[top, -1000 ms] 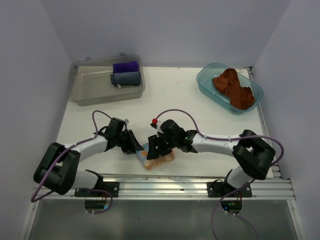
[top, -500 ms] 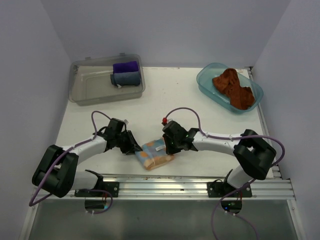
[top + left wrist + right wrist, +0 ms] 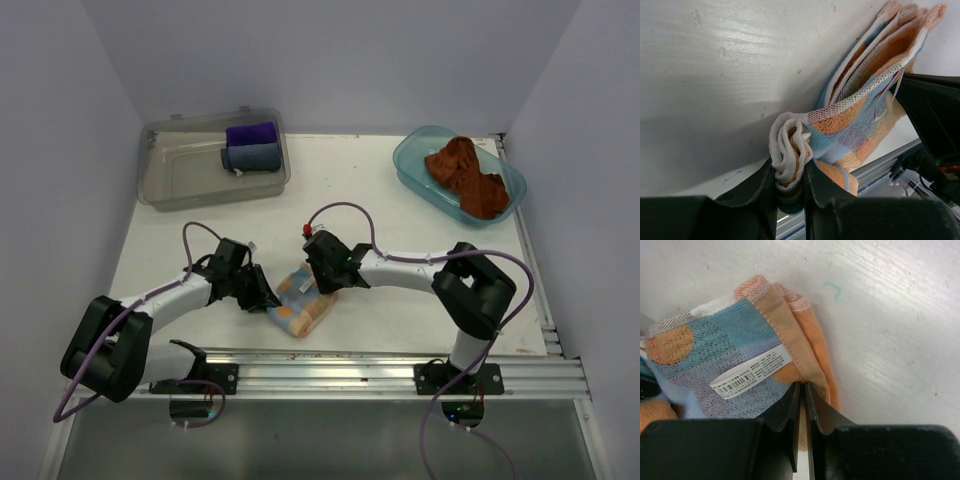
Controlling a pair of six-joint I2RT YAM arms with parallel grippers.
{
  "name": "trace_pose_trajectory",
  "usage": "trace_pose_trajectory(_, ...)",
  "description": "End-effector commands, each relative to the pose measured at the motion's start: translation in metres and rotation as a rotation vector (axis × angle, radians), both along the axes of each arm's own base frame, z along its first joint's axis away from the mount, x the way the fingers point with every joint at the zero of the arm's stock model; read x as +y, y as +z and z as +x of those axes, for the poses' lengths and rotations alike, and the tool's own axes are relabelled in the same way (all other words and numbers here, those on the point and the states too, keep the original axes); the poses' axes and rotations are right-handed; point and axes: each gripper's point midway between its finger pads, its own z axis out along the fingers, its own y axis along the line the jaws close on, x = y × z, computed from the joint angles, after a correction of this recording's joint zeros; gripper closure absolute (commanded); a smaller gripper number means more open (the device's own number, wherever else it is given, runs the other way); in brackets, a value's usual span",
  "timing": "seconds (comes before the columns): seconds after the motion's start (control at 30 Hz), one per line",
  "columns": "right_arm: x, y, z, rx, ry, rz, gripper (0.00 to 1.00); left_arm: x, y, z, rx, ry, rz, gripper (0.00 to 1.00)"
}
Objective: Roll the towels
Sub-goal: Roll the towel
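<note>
The patterned pale blue, orange and white towel (image 3: pixel 303 305) lies folded near the table's front edge, between both arms. My left gripper (image 3: pixel 264 297) is shut on its rolled, bunched end (image 3: pixel 789 160), from the left. In the left wrist view the folded layers (image 3: pixel 860 120) fan away up and to the right. My right gripper (image 3: pixel 318 283) is shut on the orange hem (image 3: pixel 790 347) at the towel's far right edge, beside the white label (image 3: pixel 750 371). The rust-brown towel (image 3: pixel 466 176) lies crumpled in the blue tray (image 3: pixel 412 160) at the back right.
A clear grey bin (image 3: pixel 180 175) at the back left holds a purple cloth (image 3: pixel 252 133) and a grey-blue cloth (image 3: pixel 252 157), both rolled. A metal rail (image 3: pixel 380 365) runs along the front edge, just below the towel. White walls close in the sides.
My right gripper moved right and down to the towel's far edge and closed on the hem. The left gripper kept its hold and barely moved.
</note>
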Motion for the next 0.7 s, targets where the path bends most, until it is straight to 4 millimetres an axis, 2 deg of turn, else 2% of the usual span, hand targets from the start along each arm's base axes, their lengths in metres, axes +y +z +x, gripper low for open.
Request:
trace_pose_trajectory(0.0,-0.012,-0.014,0.011,-0.034,0.014,-0.102,0.89,0.001,0.0,0.0,-0.008,-0.039,0.022,0.78)
trace_pose_trajectory(0.13,-0.013,0.011,0.011,-0.067,0.015,-0.08,0.87,0.005,-0.008,-0.002,0.02,-0.023,0.047,0.78)
trace_pose_trajectory(0.27,-0.008,0.051,0.001,-0.148,0.04,-0.052,0.66,0.006,-0.01,-0.002,0.036,0.012,0.051,0.78)
trace_pose_trajectory(0.3,-0.002,0.065,-0.009,-0.177,0.072,-0.048,0.57,0.006,-0.01,-0.002,0.038,0.026,0.052,0.78)
trace_pose_trajectory(0.37,0.002,0.076,-0.014,-0.229,0.086,-0.073,0.5,0.006,-0.009,-0.001,0.036,0.036,0.05,0.78)
trace_pose_trajectory(0.4,0.012,0.083,-0.025,-0.245,0.125,-0.067,0.48,0.006,-0.008,0.0,0.036,0.04,0.049,0.78)
trace_pose_trajectory(0.47,0.019,0.086,-0.034,-0.28,0.151,-0.085,0.48,0.006,-0.008,0.001,0.036,0.044,0.049,0.78)
trace_pose_trajectory(0.5,0.031,0.09,-0.048,-0.303,0.205,-0.086,0.46,0.006,-0.008,0.0,0.038,0.046,0.053,0.78)
trace_pose_trajectory(0.57,0.04,0.088,-0.057,-0.344,0.242,-0.128,0.45,0.006,-0.008,0.0,0.04,0.046,0.053,0.78)
trace_pose_trajectory(0.6,0.053,0.092,-0.07,-0.368,0.294,-0.131,0.45,0.006,-0.008,0.0,0.04,0.046,0.053,0.78)
trace_pose_trajectory(0.63,0.058,0.082,-0.075,-0.375,0.32,-0.168,0.44,0.006,-0.008,0.0,0.041,0.046,0.054,0.78)
trace_pose_trajectory(0.67,0.063,0.081,-0.079,-0.389,0.343,-0.183,0.44,0.006,-0.008,0.0,0.039,0.047,0.054,0.78)
